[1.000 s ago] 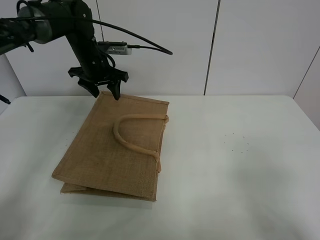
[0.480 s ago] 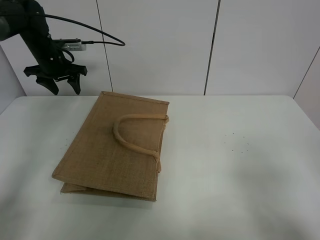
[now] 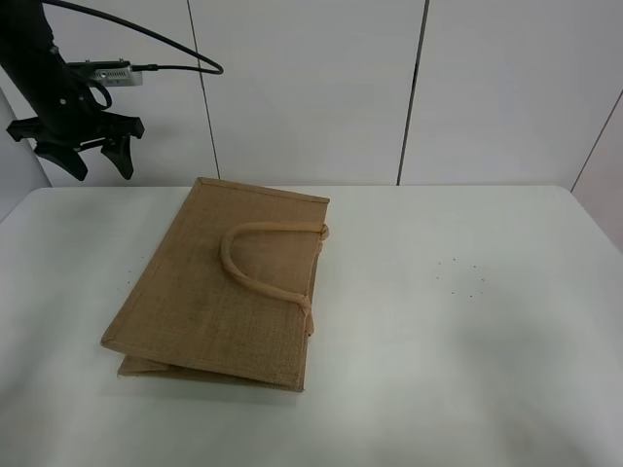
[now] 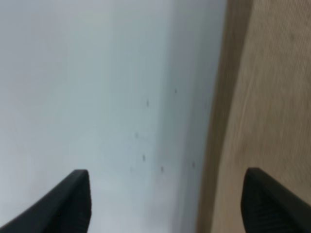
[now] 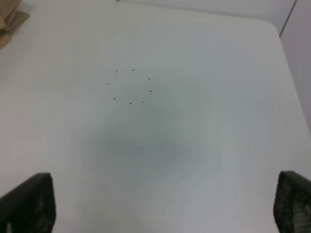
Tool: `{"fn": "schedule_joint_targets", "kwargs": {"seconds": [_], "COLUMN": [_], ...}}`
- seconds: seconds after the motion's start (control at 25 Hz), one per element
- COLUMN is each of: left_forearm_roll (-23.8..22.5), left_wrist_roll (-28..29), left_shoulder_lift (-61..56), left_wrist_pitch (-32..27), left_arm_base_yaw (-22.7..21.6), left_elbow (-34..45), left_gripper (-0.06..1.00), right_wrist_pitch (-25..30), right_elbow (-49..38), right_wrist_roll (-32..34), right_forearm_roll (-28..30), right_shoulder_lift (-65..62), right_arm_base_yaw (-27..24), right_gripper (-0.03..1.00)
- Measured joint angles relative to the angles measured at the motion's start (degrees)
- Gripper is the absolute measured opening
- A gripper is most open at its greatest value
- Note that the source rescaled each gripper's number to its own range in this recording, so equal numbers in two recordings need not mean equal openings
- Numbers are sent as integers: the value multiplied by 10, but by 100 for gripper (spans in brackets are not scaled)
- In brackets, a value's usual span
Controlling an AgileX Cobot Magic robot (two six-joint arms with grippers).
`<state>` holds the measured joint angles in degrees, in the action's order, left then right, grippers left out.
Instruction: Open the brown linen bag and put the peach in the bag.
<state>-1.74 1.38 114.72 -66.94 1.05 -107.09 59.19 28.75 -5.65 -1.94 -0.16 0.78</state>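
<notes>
The brown linen bag (image 3: 229, 282) lies flat on the white table, left of centre, its beige loop handle (image 3: 263, 263) on top. Its edge also shows in the left wrist view (image 4: 262, 97), and a corner shows in the right wrist view (image 5: 9, 24). My left gripper (image 3: 97, 161) is open and empty, raised above the table's far left corner, left of the bag. In the left wrist view its fingertips (image 4: 68, 204) are wide apart. My right gripper (image 5: 160, 208) is open over bare table on the right; it is outside the exterior high view. The peach is out of view.
The white table (image 3: 458, 321) runs to a white panelled wall (image 3: 409, 88) at the back. A ring of small dark dots (image 3: 460, 279) marks the table right of the bag, also seen in the right wrist view (image 5: 130, 87).
My left gripper has moved away from above the bag's far edge and swung left and up toward the back left corner. The bag has not moved.
</notes>
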Motion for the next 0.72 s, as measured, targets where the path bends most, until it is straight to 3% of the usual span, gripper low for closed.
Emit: {"fn": "schedule_joint_targets", "kwargs": {"seconds": [0.48, 0.72], "left_forearm_roll": [6, 5], "left_wrist_roll": [0, -6], "left_shoulder_lift": [-315, -479], "left_wrist_pitch": [1, 1], "left_arm_base_yaw": [0, 0], "left_elbow": [416, 588], "left_gripper": [89, 89], "right_wrist_pitch": [0, 0], "right_elbow": [0, 0], "right_wrist_roll": [1, 1], "right_forearm_roll": [0, 0], "right_shoulder_lift": [0, 0], "right_arm_base_yaw": [0, 0], "right_gripper": [100, 100]}}
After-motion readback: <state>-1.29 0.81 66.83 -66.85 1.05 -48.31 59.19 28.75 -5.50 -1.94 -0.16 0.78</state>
